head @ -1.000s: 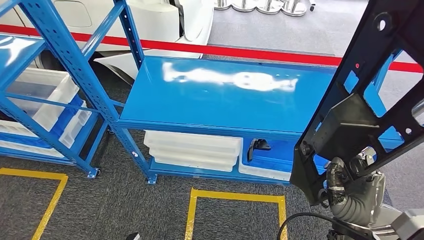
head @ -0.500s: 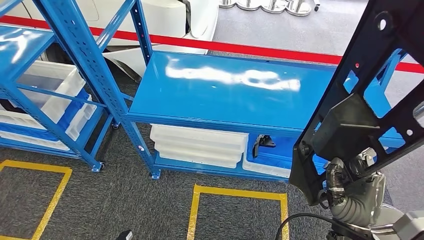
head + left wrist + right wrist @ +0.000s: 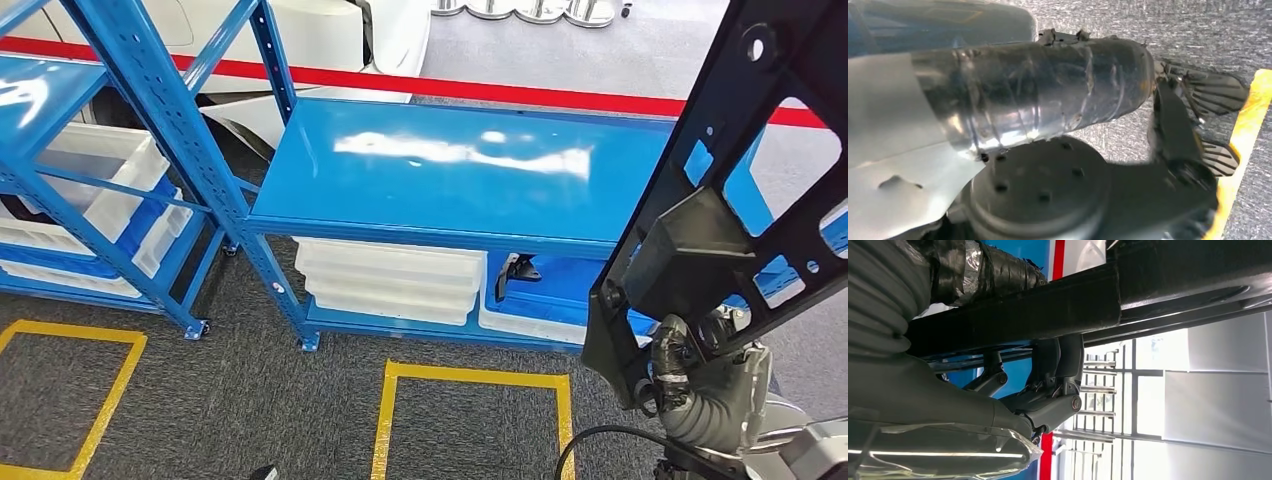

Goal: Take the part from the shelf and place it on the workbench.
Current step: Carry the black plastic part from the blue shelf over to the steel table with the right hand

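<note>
The part is a large black flat frame with cut-outs and a boxy block. It stands upright at the right of the head view. My right hand grips its lower end from below. In the right wrist view the dark fingers curl around the part's black bar. The blue workbench top lies ahead, bare and glossy, partly hidden behind the part. My left hand hangs low over the grey carpet, dark and blurred, and how its fingers stand is unclear.
A blue shelf rack with white bins stands at the left. White trays and a small black piece sit on the workbench's lower level. Yellow floor lines mark the carpet, and a red barrier belt runs behind the shelves.
The whole picture has shifted a little, so the camera has moved relative to the workbench. The part stays in my right hand in the same place in view.
</note>
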Action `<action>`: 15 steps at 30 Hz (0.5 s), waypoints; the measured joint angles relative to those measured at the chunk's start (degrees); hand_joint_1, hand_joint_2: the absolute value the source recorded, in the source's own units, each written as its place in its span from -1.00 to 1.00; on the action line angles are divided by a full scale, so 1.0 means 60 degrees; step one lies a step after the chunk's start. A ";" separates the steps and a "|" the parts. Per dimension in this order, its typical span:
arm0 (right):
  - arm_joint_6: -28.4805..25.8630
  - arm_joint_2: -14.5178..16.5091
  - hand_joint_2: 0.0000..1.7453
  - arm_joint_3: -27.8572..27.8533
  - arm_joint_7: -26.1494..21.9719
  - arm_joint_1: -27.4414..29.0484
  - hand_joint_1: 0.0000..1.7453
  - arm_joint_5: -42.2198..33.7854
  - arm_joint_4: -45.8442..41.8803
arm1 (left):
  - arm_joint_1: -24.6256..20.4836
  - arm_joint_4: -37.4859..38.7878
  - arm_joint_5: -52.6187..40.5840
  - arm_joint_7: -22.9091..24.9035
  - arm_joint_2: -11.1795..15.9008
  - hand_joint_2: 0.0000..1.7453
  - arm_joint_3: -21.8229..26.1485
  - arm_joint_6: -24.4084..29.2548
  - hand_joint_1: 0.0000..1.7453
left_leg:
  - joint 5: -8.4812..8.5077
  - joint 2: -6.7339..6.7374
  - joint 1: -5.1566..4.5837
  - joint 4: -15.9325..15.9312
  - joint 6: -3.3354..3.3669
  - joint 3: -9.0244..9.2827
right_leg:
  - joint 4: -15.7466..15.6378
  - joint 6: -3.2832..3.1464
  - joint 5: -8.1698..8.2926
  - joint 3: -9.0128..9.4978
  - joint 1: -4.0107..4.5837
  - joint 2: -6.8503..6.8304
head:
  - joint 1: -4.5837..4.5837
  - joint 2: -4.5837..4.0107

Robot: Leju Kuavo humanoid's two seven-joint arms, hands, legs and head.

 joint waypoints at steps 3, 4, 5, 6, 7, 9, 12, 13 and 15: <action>0.0014 0.0000 1.00 0.0007 0.0000 0.0002 1.00 0.0219 -0.0010 | -0.0004 0.0000 0.0000 -0.0001 0.0001 -1.00 -0.0027 -0.0013 -1.00 | 0.0119 -0.0007 -0.0031 -0.0132 0.0203 -0.0031 | 0.0066 0.0160 0.0082 -0.0106 -0.0015 0.0019 | 0.0006 -0.0001; 0.0047 0.0000 1.00 0.0010 -0.0013 0.0004 1.00 0.0152 -0.0013 | 0.0000 0.0000 0.0000 -0.0003 -0.0005 -1.00 -0.0037 -0.0020 -1.00 | 0.0180 0.0001 -0.0013 -0.0148 0.0262 -0.0063 | 0.0123 0.0211 0.0028 -0.0150 -0.0023 0.0034 | 0.0013 -0.0001; 0.0103 -0.0001 1.00 0.0010 -0.0043 0.0006 1.00 0.0012 -0.0016 | 0.0000 0.0000 0.0000 -0.0006 -0.0027 -1.00 -0.0048 -0.0028 -1.00 | 0.0247 0.0010 0.0013 -0.0168 0.0321 -0.0107 | 0.0344 0.0268 -0.0164 -0.0253 -0.0038 0.0048 | 0.0030 -0.0001; 0.0170 -0.0003 1.00 0.0008 -0.0087 0.0009 1.00 -0.0156 -0.0017 | -0.0003 0.0000 0.0000 -0.0012 -0.0057 -1.00 -0.0062 -0.0036 -1.00 | 0.0313 0.0018 0.0039 -0.0186 0.0366 -0.0168 | 0.0779 0.0325 -0.0487 -0.0435 -0.0064 0.0061 | 0.0048 0.0000; 0.0230 -0.0002 1.00 0.0006 -0.0132 0.0011 1.00 -0.0308 -0.0017 | -0.0009 0.0000 0.0000 -0.0018 -0.0090 -1.00 -0.0077 -0.0039 -1.00 | 0.0370 0.0018 0.0037 -0.0185 0.0389 -0.0243 | 0.1391 0.0386 -0.0888 -0.0674 -0.0094 0.0064 | 0.0067 0.0000; 0.0303 -0.0001 1.00 0.0006 -0.0185 0.0020 1.00 -0.0457 -0.0014 | -0.0010 0.0000 0.0000 -0.0027 -0.0150 -1.00 -0.0099 -0.0040 -1.00 | 0.0466 0.0021 0.0030 -0.0183 0.0391 -0.0389 | 0.2633 0.0462 -0.1527 -0.1105 -0.0155 0.0060 | 0.0077 0.0000; 0.0331 -0.0003 1.00 0.0006 -0.0197 0.0027 1.00 -0.0484 -0.0007 | -0.0006 0.0000 0.0000 -0.0029 -0.0188 -1.00 -0.0116 -0.0040 -1.00 | 0.0590 0.0017 0.0018 -0.0183 0.0345 -0.0529 | 0.2143 0.0404 -0.1247 -0.0575 -0.0164 0.0059 | 0.0076 0.0000; 0.0331 -0.0003 1.00 0.0005 -0.0199 0.0022 1.00 -0.0485 -0.0011 | -0.0010 0.0000 0.0000 -0.0029 -0.0188 -1.00 -0.0121 -0.0043 -1.00 | 0.0626 0.0012 0.0016 -0.0186 0.0324 -0.0549 | 0.1355 0.0331 -0.0958 -0.0081 -0.0151 0.0060 | 0.0076 0.0000; 0.0333 -0.0002 1.00 0.0004 -0.0209 0.0001 1.00 -0.0486 -0.0018 | -0.0021 0.0000 0.0000 -0.0028 -0.0192 -1.00 -0.0137 -0.0060 -1.00 | 0.0691 0.0016 0.0002 -0.0194 0.0248 -0.0591 | 0.0067 0.0206 -0.0634 0.0652 -0.0093 0.0048 | 0.0076 0.0000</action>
